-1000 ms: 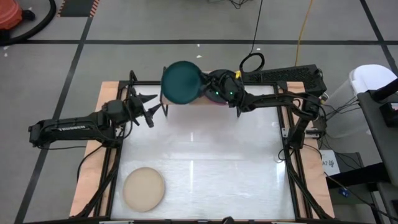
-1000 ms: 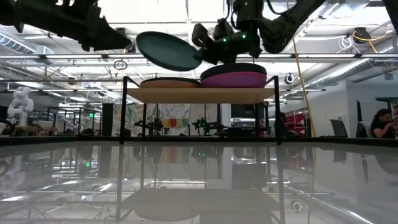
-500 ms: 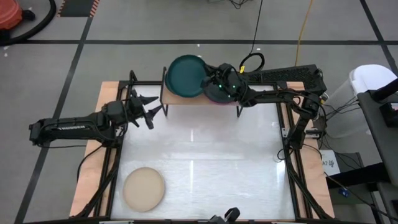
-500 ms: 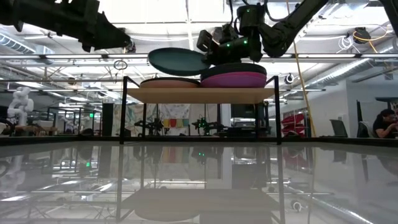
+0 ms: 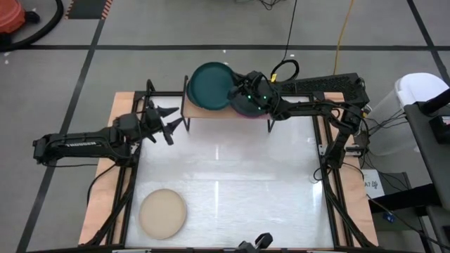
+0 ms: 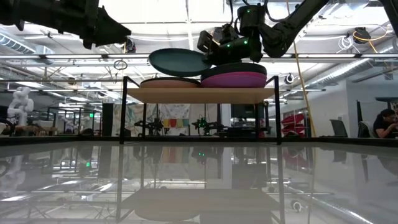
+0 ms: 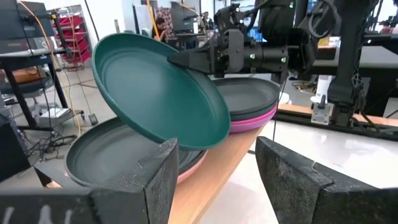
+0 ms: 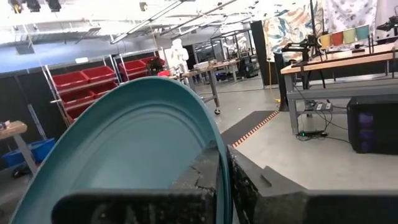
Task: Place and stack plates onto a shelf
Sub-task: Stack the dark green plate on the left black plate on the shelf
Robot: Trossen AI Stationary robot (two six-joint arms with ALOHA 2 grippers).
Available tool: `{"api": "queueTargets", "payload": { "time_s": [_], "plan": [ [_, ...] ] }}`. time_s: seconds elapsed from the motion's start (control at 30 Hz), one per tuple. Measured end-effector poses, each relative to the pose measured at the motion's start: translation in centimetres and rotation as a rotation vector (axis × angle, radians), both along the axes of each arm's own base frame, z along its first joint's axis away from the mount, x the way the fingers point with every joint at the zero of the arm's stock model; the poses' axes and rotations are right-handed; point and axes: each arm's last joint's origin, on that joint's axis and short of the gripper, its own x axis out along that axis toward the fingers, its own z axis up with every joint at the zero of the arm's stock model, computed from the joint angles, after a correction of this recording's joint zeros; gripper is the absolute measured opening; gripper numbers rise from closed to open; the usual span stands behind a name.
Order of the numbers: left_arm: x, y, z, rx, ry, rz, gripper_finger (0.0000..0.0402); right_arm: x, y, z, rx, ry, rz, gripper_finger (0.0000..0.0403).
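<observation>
A dark teal plate (image 5: 209, 86) hangs over the left half of the wooden-topped shelf (image 6: 199, 94), which stands at the table's far edge. My right gripper (image 5: 237, 91) is shut on it. Under it lies the shelf's left stack (image 7: 118, 155), a dark plate on a salmon pink one. The right stack (image 6: 233, 76) has a charcoal plate on purple and pink ones. A beige plate (image 5: 162, 212) lies flat on the table near its near left corner. My left gripper (image 5: 169, 121) hovers open just left of the shelf, touching nothing. My right gripper pinches the teal plate's rim (image 8: 219, 155) on the side facing the right stack, one finger over the rim and one under it. The fingers (image 7: 189, 59) come about level from the table's right. The plate is lifted clear above the left stack, clearly tilted.
The shelf's thin black legs (image 6: 122, 112) stand on the white table top (image 5: 232, 183). The right arm (image 5: 316, 105) reaches along the far edge over the right stack. The table's middle is bare. A person sits far off in the room (image 6: 380, 123).
My right gripper has carried the teal plate toward the far edge and a little down, over the shelf's left stack. The plate, tilted a second ago, is still tilted. In the last half second it has kept almost still.
</observation>
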Motion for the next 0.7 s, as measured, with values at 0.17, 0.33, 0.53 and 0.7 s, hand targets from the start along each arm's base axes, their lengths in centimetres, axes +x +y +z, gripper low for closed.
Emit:
{"api": "queueTargets", "payload": {
  "time_s": [0.17,0.33,0.53,0.7],
  "plan": [
    [0.0,0.0,0.3,0.011,-0.026,0.0,0.0218,-0.5,-0.7,0.6,-0.007,-0.09,-0.022,0.0014],
    [0.0,0.0,0.8,0.04,-0.064,0.001,0.0218,-0.9,-1.2,1.2,0.002,-0.179,-0.027,0.0014],
    [0.3,0.1,1.0,0.049,-0.095,0.001,0.0218,-0.9,-1.2,1.0,0.002,-0.159,-0.024,0.0033],
    [1.1,0.2,1.0,0.079,-0.104,0.003,0.0218,-0.7,-1.3,0.6,0.006,-0.156,-0.025,0.0085]
  ]
}}
